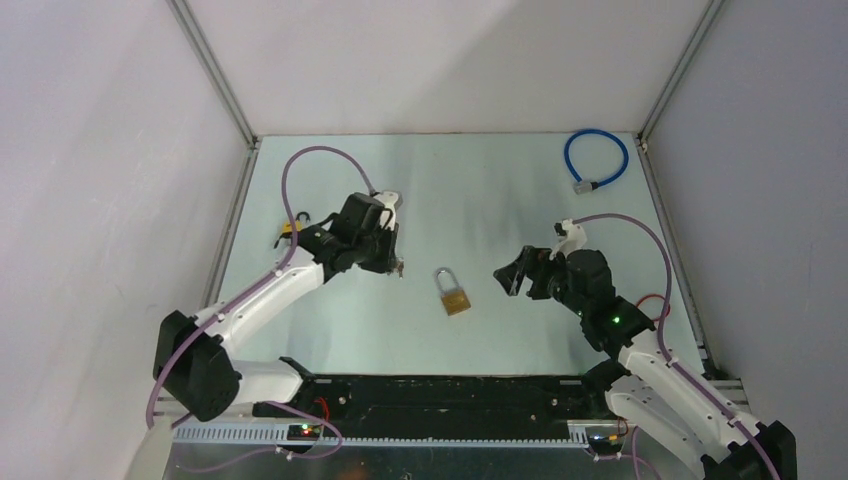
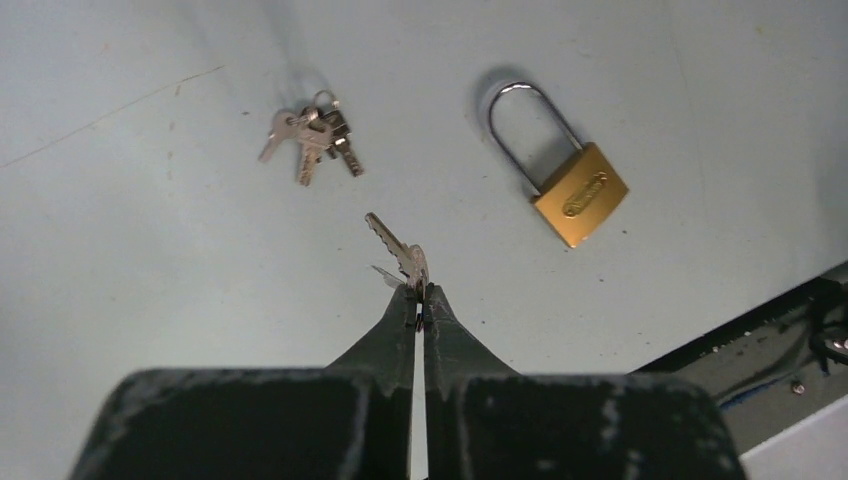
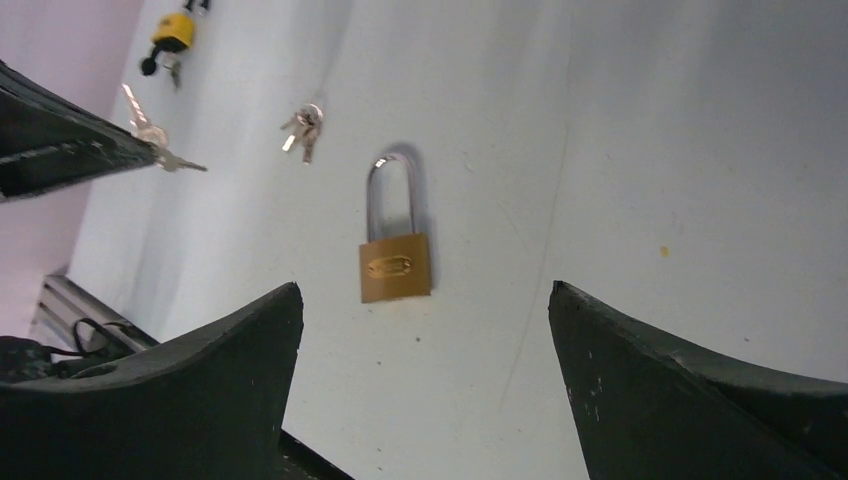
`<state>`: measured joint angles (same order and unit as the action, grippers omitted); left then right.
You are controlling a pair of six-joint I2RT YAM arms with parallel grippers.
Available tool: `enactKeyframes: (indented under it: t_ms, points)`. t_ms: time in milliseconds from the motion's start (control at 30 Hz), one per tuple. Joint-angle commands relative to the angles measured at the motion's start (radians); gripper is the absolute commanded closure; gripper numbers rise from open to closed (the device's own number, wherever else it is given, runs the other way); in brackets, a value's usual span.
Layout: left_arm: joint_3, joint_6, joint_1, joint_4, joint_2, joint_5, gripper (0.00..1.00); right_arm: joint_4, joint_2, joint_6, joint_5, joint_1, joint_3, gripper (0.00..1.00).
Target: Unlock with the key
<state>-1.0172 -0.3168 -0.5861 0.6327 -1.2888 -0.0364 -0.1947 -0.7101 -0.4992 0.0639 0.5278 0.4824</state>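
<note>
A brass padlock (image 1: 455, 298) with its steel shackle shut lies flat on the table between the two arms, also seen as the padlock (image 2: 578, 192) and the padlock (image 3: 395, 264). My left gripper (image 2: 421, 292) is shut on a silver key (image 2: 399, 250), whose blade points forward above the table, left of the padlock. In the top view the left gripper (image 1: 398, 264) hovers a short way to the padlock's left. My right gripper (image 3: 425, 300) is open wide with nothing between its fingers, and the padlock lies just ahead of it. The right gripper (image 1: 513, 277) sits to the padlock's right.
A bunch of spare keys (image 2: 315, 135) lies on the table beyond the held key. A yellow-bodied lock (image 3: 172, 30) rests near the left wall. A blue looped cable (image 1: 595, 160) lies at the back right. The frame rail (image 1: 440, 395) borders the near edge.
</note>
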Motion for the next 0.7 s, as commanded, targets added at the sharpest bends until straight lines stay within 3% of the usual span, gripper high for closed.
enactKeyframes:
  t_ms: [0,500,667]
  points:
    - [0.017,-0.006,-0.046,-0.114,0.065,-0.051,1.00,0.143,0.001,-0.083,0.062,-0.004,0.001,0.07]
    - [0.091,-0.069,-0.135,-0.311,0.136,-0.153,1.00,0.612,-0.256,-0.305,0.139,0.135,0.001,0.19]
    - [0.126,-0.090,-0.157,-0.373,0.171,-0.190,1.00,0.713,-0.340,-0.355,0.093,0.200,0.001,0.26]
